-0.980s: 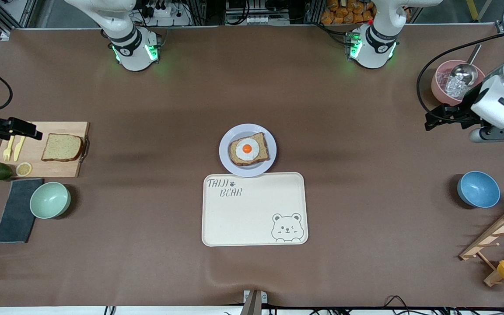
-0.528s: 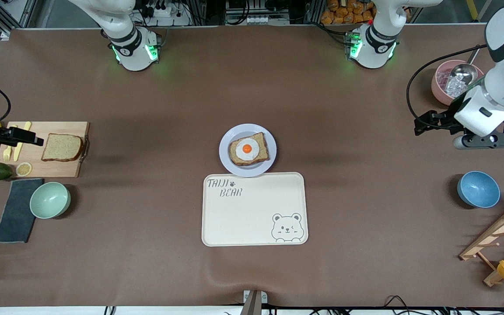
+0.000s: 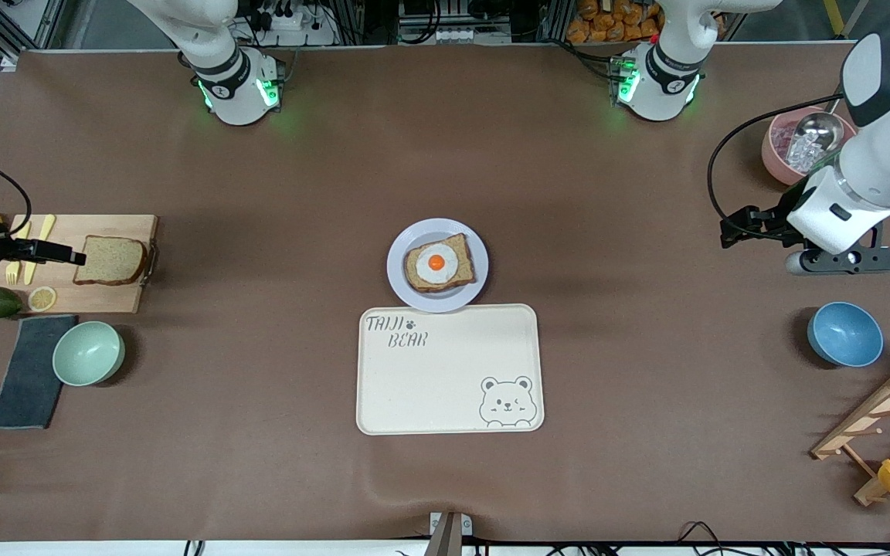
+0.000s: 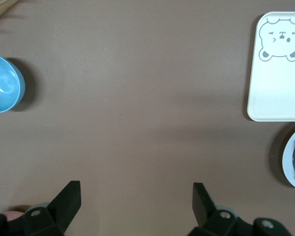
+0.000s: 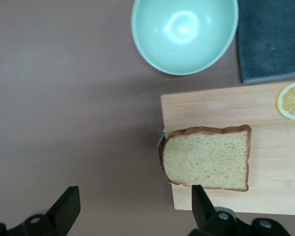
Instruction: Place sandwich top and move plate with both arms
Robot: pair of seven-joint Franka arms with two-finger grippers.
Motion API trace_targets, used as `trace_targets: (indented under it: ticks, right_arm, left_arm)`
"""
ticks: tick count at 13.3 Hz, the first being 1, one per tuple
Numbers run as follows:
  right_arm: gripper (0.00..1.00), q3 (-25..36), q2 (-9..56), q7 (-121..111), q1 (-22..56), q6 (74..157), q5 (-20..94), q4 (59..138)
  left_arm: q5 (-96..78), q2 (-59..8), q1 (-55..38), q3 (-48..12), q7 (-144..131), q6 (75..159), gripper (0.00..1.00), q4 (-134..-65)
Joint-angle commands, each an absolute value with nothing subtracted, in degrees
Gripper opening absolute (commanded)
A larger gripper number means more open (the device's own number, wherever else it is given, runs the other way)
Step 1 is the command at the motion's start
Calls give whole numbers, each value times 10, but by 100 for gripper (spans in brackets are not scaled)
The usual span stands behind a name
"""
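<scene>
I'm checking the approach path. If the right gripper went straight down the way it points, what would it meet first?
Probably the sandwich top on the cutting board: the right gripper, jaws open, hangs over its edge. Height is unclear.

I see a big brown table [image 3: 259, 432]. On it sit a round plate [image 3: 400, 284], a cream tray [image 3: 445, 386], a wooden board [image 3: 90, 297], a green bowl [image 3: 88, 353], a blue bowl [image 3: 844, 333], a pink bowl [image 3: 774, 158] and a dark cloth [image 3: 26, 374].
</scene>
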State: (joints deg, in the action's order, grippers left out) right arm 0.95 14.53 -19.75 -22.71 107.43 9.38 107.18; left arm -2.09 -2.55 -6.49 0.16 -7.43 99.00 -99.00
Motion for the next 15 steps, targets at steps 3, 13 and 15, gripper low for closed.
trace_targets:
  ticks: [3,13,15]
  right_arm:
    - [93,1,194,-235,-270,1117,103,1070]
    - [79,1,264,-356,-322,1210,104,1068]
    - [74,1,274,-395,-336,1212,104,1068]
  left_arm:
    - [-31,-11,-61,2,-76,941,100,-961]
    - [-26,-11,-62,-8,-88,903,100,-954]
    - [-26,-11,-61,-8,-87,903,100,-954]
